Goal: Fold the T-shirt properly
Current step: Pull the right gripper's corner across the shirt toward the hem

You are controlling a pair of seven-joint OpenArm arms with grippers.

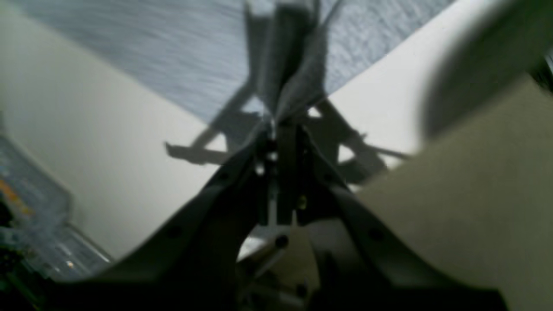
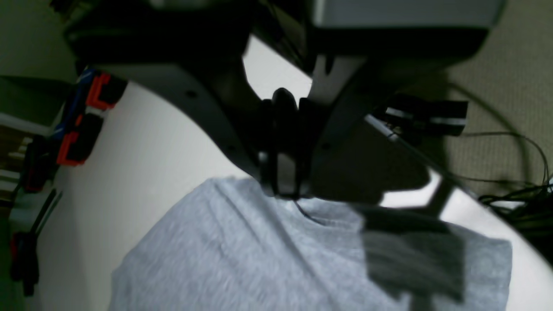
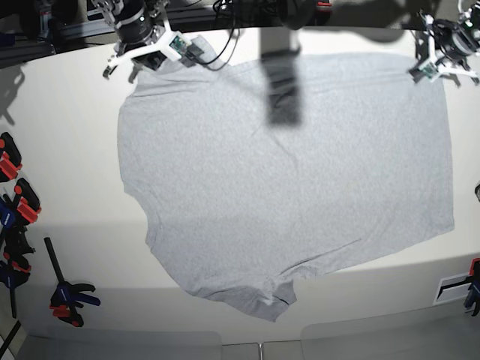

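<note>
The light grey T-shirt [image 3: 285,172] lies spread flat on the white table [image 3: 75,165], plain side up, with no lettering in view. My left gripper [image 3: 429,69] is at the shirt's far right corner. In the left wrist view it [image 1: 278,121] is shut on a pinched-up fold of the grey cloth [image 1: 173,52]. My right gripper [image 3: 146,64] is at the shirt's far left corner. In the right wrist view it [image 2: 283,190] is shut on the edge of the shirt [image 2: 259,259].
Red and black clamps [image 3: 15,195] and another clamp [image 3: 67,296] lie along the table's left edge; they also show in the right wrist view [image 2: 82,125]. A clear plastic box [image 1: 39,224] sits off the table. Cables [image 2: 518,203] lie on the floor.
</note>
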